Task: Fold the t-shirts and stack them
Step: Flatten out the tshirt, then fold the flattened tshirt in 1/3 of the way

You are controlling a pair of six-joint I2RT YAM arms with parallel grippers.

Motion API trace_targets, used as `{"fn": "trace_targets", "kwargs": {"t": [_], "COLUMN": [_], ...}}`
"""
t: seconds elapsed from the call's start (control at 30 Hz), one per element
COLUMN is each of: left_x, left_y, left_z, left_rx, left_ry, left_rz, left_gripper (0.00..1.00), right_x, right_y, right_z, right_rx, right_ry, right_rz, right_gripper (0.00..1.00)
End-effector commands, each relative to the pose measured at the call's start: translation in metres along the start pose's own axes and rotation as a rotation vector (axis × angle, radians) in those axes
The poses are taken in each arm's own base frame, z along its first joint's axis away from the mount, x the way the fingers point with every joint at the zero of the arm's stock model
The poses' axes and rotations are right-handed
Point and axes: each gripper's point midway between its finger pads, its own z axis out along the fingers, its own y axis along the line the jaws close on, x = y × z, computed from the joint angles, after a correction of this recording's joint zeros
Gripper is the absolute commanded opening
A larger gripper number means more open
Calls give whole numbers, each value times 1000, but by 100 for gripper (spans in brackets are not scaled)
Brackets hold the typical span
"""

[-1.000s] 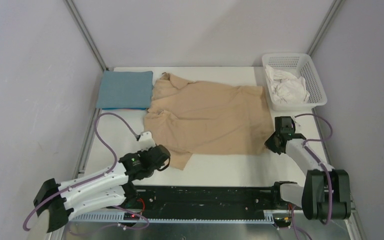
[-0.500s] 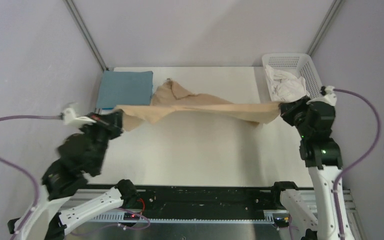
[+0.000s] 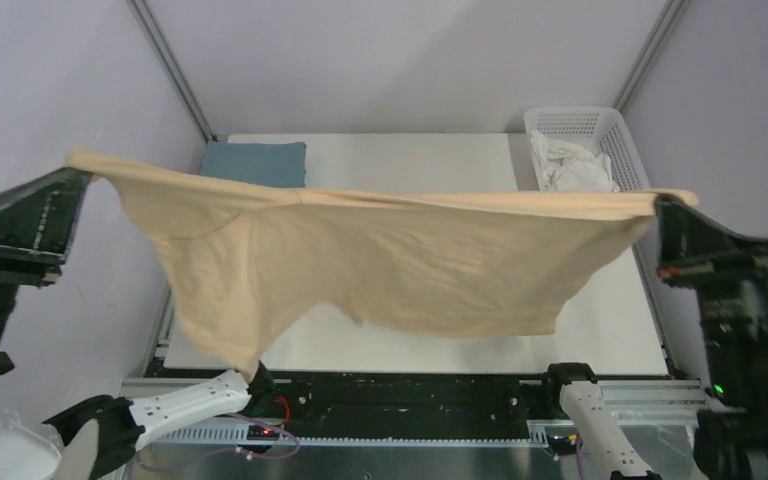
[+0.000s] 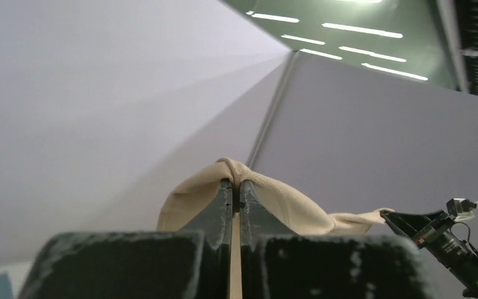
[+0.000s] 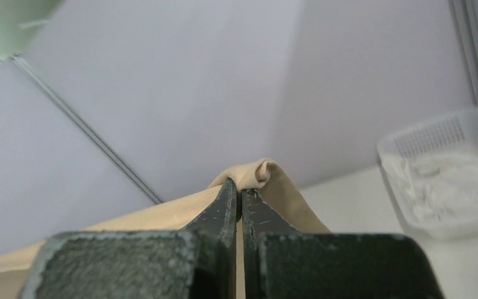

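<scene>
The tan-beige t-shirt (image 3: 390, 265) hangs spread wide in the air above the table, stretched between both grippers. My left gripper (image 3: 78, 172) is shut on its left corner, high at the left; the wrist view shows the cloth (image 4: 274, 196) pinched at the fingertips (image 4: 236, 187). My right gripper (image 3: 665, 203) is shut on its right corner; the cloth (image 5: 255, 171) bulges over the fingertips (image 5: 236, 190). The teal-blue t-shirt (image 3: 256, 162) lies folded at the table's back left, partly hidden by the hanging shirt.
A white lattice basket (image 3: 628, 150) with white cloth (image 3: 572, 165) stands at the back right, also in the right wrist view (image 5: 448, 180). The white table (image 3: 615, 320) shows under the shirt. Grey walls enclose left, back and right.
Both grippers rose high and drew apart with the tan shirt's corners. The shirt went from flat on the table, to a lifted edge, to hanging free in the air.
</scene>
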Motion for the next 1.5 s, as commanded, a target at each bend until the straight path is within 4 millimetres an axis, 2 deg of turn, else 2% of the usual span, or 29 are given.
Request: {"fn": "trace_targets", "kwargs": {"t": [0.0,0.03,0.13,0.23,0.27,0.37,0.4,0.43,0.47,0.5,0.53,0.57,0.6,0.63,0.67,0.7,0.73,0.8,0.83,0.87,0.9,0.93,0.97,1.0,1.03,1.1,1.23,1.37,1.47], "left_x": [-29,-27,-36,-29,-24,16,27,49,67,89,128,135,182,195,244,260,307,361,396,407,438,445,470,476,494,512,528,532,516], "left_y": [-37,-41,-38,-16,-9,35,45,62,68,96,115,145,168,195,219,237,269,310,336,347,370,378,394,400,409,418,426,426,417], "left_z": [2,7,16,51,60,102,114,123,135,141,154,153,163,163,168,173,167,165,160,161,153,156,148,149,144,141,140,131,126], "left_rx": [180,191,159,-4,-55,-336,-397,-459,-466,-544,-545,-614,-592,-624,-591,-578,-598,-631,-656,-664,-693,-704,-717,-724,-717,-723,-721,-745,-781], "left_ry": [-30,-24,-53,-56,-49,30,38,82,108,154,241,263,361,402,507,526,639,751,836,864,935,945,1001,1004,1045,1067,1087,1095,1060], "left_rz": [75,79,112,197,217,408,444,514,523,559,575,594,568,573,562,561,569,568,579,591,595,594,589,578,562,528,509,483,465], "left_gripper": [0,0,0,0,0,0,0,0,0,0,0,0,0,0,0,0,0,0,0,0,0,0,0,0,0,0,0,0,0], "right_x": [-32,-42,-46,-39,-37,-10,7,14,38,44,72,81,111,127,161,189,213,258,272,297,308,327,336,350,364,375,383,385,383], "right_y": [-2,0,-4,-12,-14,-42,-57,-63,-81,-85,-104,-109,-127,-136,-155,-173,-185,-220,-232,-249,-256,-268,-271,-278,-284,-291,-301,-308,-309], "right_z": [-26,-32,-25,-5,1,39,51,63,77,86,99,108,121,127,137,139,152,162,163,170,172,178,180,183,184,189,196,195,194], "right_rx": [66,71,108,146,156,251,294,304,344,347,386,389,418,433,463,495,505,562,590,622,631,645,638,642,647,648,663,686,694], "right_ry": [-78,-110,-107,-72,-63,6,44,48,102,99,162,172,243,282,361,428,480,583,615,669,691,727,747,771,801,808,794,791,790], "right_rz": [-77,-80,-95,-109,-111,-120,-121,-119,-118,-113,-113,-110,-115,-119,-123,-128,-128,-125,-129,-137,-141,-142,-136,-133,-128,-120,-129,-144,-155], "right_gripper": [0,0,0,0,0,0,0,0,0,0,0,0,0,0,0,0,0,0,0,0,0,0,0,0,0,0,0,0,0]}}
